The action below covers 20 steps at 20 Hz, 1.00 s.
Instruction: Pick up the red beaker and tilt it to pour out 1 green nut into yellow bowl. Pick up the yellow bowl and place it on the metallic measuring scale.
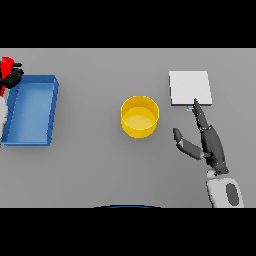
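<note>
Fingers (201,120) of your right hand (214,147) stretch straight, tips touching the metallic scale (189,87); left fingers (14,76) clasp the red beaker (6,66); left of your right fingers sits the yellow bowl (140,116), round and shallow.

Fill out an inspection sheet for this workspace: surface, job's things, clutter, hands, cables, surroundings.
Surface: grey table.
Job's things: yellow bowl upright at centre, apart from the metallic scale; contents unclear. Red beaker at the far left edge, partly cut off.
Clutter: blue tray, left side.
Hands: left hand at the beaker, apparently curled on it; right hand open, fingertip near the scale's front edge.
Cables: nothing seen.
Surroundings: nothing seen.
</note>
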Motion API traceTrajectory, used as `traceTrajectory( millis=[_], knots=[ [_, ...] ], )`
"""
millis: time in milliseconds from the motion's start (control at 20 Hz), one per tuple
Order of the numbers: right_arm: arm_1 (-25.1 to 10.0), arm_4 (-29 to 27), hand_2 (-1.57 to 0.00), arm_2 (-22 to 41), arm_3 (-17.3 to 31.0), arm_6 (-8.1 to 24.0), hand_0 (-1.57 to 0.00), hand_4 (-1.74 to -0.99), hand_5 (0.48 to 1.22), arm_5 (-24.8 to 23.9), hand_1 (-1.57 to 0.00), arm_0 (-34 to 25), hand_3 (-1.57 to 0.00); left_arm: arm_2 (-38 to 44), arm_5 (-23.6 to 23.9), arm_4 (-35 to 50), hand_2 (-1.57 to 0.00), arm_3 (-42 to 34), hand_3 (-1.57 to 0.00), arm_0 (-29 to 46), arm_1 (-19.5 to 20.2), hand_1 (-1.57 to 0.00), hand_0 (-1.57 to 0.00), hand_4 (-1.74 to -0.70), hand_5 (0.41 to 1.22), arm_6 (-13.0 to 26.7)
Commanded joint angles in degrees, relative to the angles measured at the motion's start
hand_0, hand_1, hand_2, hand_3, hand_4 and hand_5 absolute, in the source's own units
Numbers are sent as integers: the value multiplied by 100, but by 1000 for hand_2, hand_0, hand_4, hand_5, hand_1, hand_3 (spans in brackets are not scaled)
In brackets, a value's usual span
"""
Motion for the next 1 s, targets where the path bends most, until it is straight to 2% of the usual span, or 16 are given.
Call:
traceTrajectory(
  millis=[0,100,150,200,250,350,400,500,700,800,900,950],
  knots=[
    [-1,-14,1,-15,-18,2,1,-1167,675,-8,1,12,1,-36,81,-13,-1571,-222,-1571,157,-54,-1571,-1571,-1741,1050,183],
    [27,0,1,18,-29,-10,1,-1157,671,-3,1,80,1,-32,126,10,-1571,-473,-1571,353,-67,-1571,-1571,-1741,925,425],
    [60,3,1,43,-69,31,1,-1155,669,-11,1,83,1,-24,96,49,-1571,-626,-1571,445,-77,-1571,-1571,-1655,868,608],
    [89,-18,1,54,-132,52,1,-1155,670,-16,1,80,1,-22,-47,65,-1526,-752,-1525,485,-13,-1571,-1571,-1521,818,701],
    [96,-3,1,63,-75,42,1,-1153,670,-10,1,103,1,-71,-365,208,-1276,-956,-1318,566,31,-1344,-1469,-1369,774,500],
    [20,-9,1,13,-99,119,1,-1149,670,-10,1,88,1,-11,-875,621,-817,-1328,-843,775,102,-860,-940,-1126,705,466],
    [50,-16,1,17,-79,62,1,-1150,671,-25,1,93,1,53,-1093,833,-653,-1353,-675,824,110,-687,-751,-1050,683,469],
    [47,-59,1,19,-115,57,1,-1155,670,14,1,106,1,-106,-1332,722,-418,-1375,-431,848,239,-440,-481,-915,651,646],
    [15,104,1,33,-79,99,1,-1157,665,-90,1,72,1,-351,-1406,379,-170,-1304,-176,811,365,-179,-196,-813,627,807],
    [34,152,1,49,-89,84,1,-1157,665,-134,1,67,1,-380,-1275,269,-109,-1172,-112,785,321,-115,-125,-794,627,644],
    [3,216,1,55,-69,282,1,-1144,644,-147,1,5,1,-389,-1187,255,-69,-1263,-72,747,280,-73,-80,-776,631,522],
    [-53,445,1,110,-113,489,1,-1131,631,-242,1,2,1,-338,-1128,294,-55,-1273,-57,737,260,-58,-64,-778,633,413]
  ],
)
